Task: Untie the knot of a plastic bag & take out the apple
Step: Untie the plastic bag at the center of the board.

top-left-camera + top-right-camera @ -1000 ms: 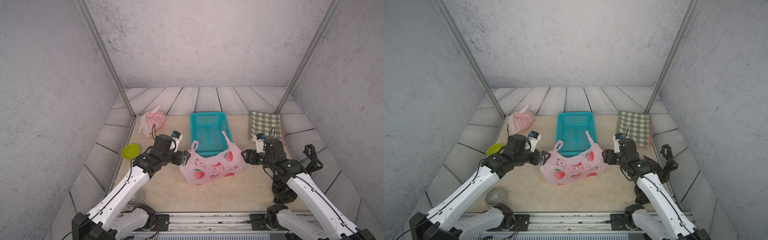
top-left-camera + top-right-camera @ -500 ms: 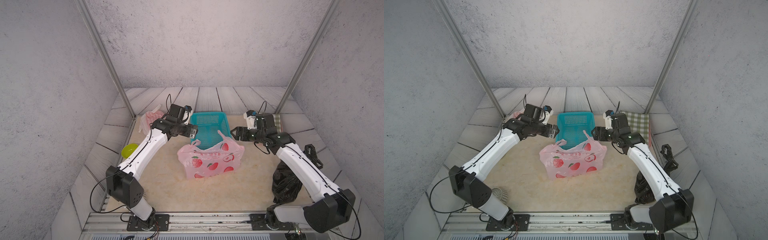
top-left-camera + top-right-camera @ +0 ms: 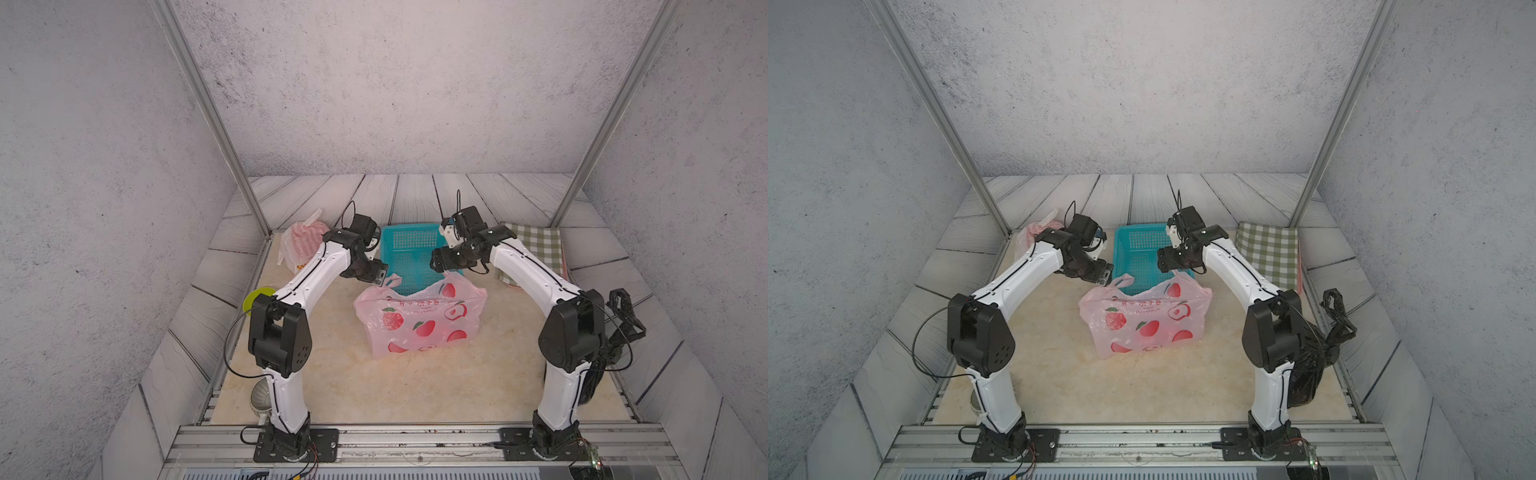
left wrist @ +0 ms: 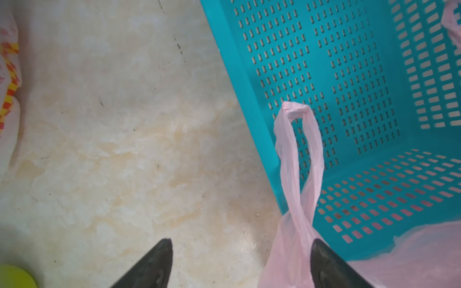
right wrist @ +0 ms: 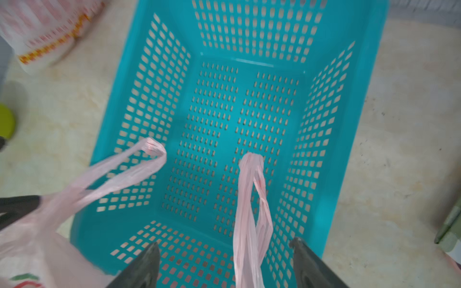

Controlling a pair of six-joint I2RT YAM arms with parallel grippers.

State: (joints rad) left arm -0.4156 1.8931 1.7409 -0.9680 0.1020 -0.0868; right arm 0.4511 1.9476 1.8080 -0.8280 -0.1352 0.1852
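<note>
The pink plastic bag (image 3: 419, 322) with red fruit prints stands upright mid-table in both top views (image 3: 1144, 322). Its two handles stick up apart from each other, and I see no knot between them. The apple is hidden. My left gripper (image 3: 379, 276) (image 4: 240, 246) is open, and one handle loop (image 4: 299, 149) rises between its jaws, close to one finger. My right gripper (image 3: 434, 261) (image 5: 225, 245) is open too, with the other handle (image 5: 249, 199) hanging between its jaws untouched.
A teal perforated basket (image 3: 387, 245) sits just behind the bag. A green checked cloth (image 3: 536, 245) lies back right. A pink striped bag (image 3: 303, 245) is back left, with a green disc (image 3: 253, 297) at the left edge. A tied black bag (image 3: 1312, 365) stands by the right arm.
Both grippers have left the bag's sides and moved back toward the basket, up by the handles. The bag stands taller and sits a little further back.
</note>
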